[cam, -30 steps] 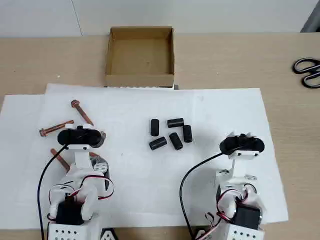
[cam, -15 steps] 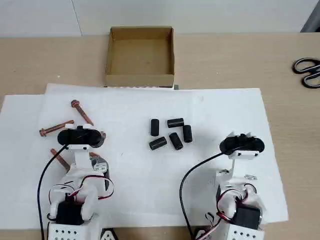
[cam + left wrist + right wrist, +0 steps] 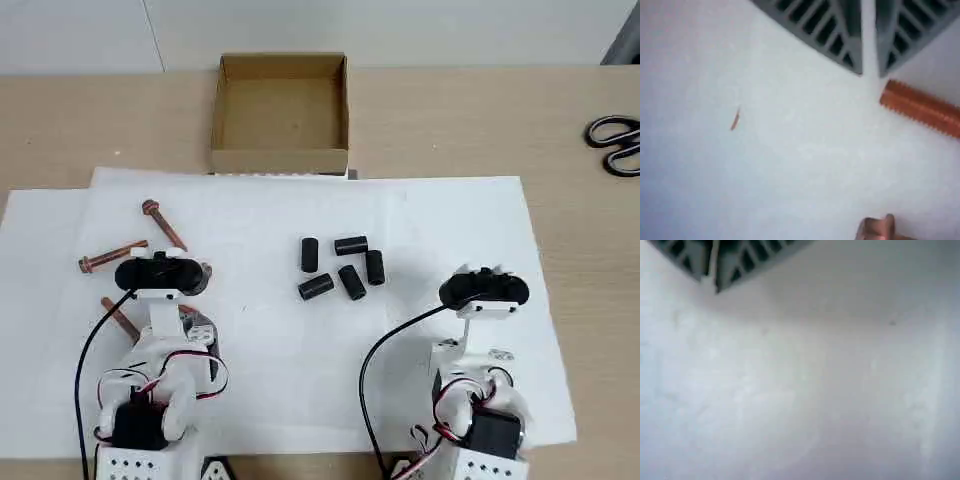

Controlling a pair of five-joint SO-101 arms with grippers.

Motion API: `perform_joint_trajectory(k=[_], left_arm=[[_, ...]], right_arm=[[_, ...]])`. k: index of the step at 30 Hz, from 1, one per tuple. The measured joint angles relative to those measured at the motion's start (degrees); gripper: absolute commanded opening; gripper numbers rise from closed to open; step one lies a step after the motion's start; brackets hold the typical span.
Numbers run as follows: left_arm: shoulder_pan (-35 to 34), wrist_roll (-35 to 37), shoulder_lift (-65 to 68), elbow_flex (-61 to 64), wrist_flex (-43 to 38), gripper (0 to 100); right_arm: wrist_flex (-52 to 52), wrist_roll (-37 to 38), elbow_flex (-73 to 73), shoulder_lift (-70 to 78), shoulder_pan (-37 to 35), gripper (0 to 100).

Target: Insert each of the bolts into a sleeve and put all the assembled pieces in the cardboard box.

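Hovering low over the white paper sheet (image 3: pixel 450 220), my left gripper (image 3: pixel 868 75) has its jaws pinched to a thin slit, holding nothing; my right gripper (image 3: pixel 715 287) is closed the same way. A bolt shank (image 3: pixel 920 107) lies just beside my left fingertips, apart from them. Seen from above, the bolts sit at 9 o'clock on the sheet. The top bolt (image 3: pixel 165 223) runs from head at 11 to tip at 5. The middle bolt (image 3: pixel 112 258) lies roughly 9 to 3, head at 9. The low bolt (image 3: pixel 118 316) slants 11 to 5, partly under my left arm. Five sleeves (image 3: pixel 351 282) cluster at centre, their axes mixed. The cardboard box (image 3: pixel 280 160) stands at 12 on the worktop (image 3: pixel 450 120), scissors (image 3: pixel 615 143) at 2.
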Motion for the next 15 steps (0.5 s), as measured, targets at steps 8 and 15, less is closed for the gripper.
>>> perform_joint_trajectory(k=[8, 15], left_arm=[[1.6, 0.0, 0.0, 0.4, -5.5, 1], [-1.7, -0.9, 0.1, -10.0, -7.6, 1]], right_arm=[[0.0, 0.0, 0.0, 0.0, 0.0, 0.3], [0.0, 0.0, 0.0, 0.0, 0.0, 0.3]])
